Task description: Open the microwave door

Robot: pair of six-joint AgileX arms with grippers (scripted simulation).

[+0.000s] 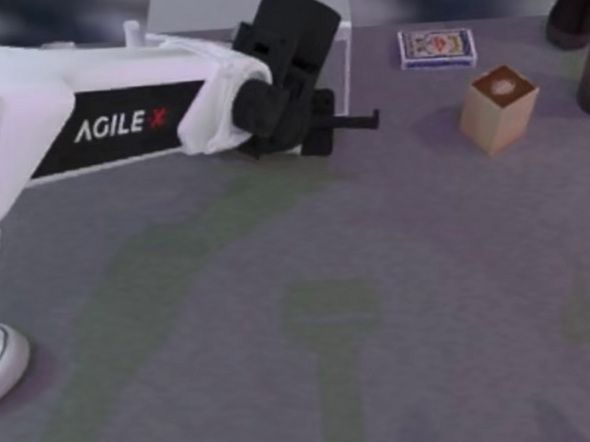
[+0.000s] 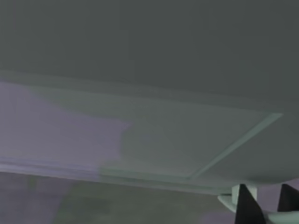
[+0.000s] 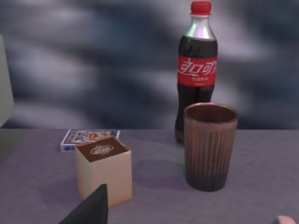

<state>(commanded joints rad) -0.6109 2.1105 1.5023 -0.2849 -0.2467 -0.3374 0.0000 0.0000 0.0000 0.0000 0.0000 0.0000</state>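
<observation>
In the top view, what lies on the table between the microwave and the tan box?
Nothing: between the microwave and the tan box, the top view shows only bare table. The card deck sits farther back.

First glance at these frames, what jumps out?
The left arm, white with its AgileX label, stretches across the table's far left and carries its black claw up against the microwave at the back edge; the left wrist view is filled by the microwave door seen very close. On the far right stand a cola bottle, a brown cup, a tan box and a card deck.
</observation>
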